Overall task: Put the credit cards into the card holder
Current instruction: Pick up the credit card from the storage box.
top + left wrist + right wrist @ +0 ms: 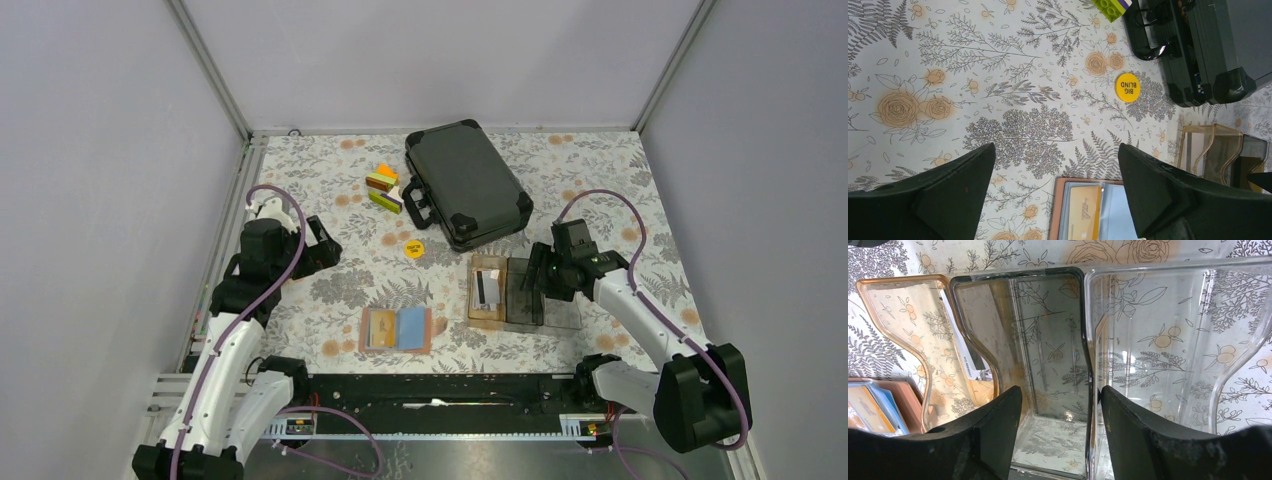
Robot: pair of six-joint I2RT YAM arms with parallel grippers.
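Note:
The salmon-pink card holder (422,330) lies open near the table's front, blue-grey pockets up. An orange-yellow card (378,328) sits in its left pocket; both show in the left wrist view, holder (1068,187) and card (1084,210). A white-grey card with a dark stripe (488,287) leans in the amber compartment of the clear tray (562,318), also in the right wrist view (965,347). My left gripper (322,245) is open and empty, above the cloth left of the holder (1055,147). My right gripper (538,278) is open and empty over the tray's smoky middle compartment (1060,390).
A black hard case (465,182) lies at the back centre. Coloured blocks (384,190) sit to its left. A round yellow disc (413,249) lies between the case and the holder. The tray has amber, smoky and clear compartments side by side.

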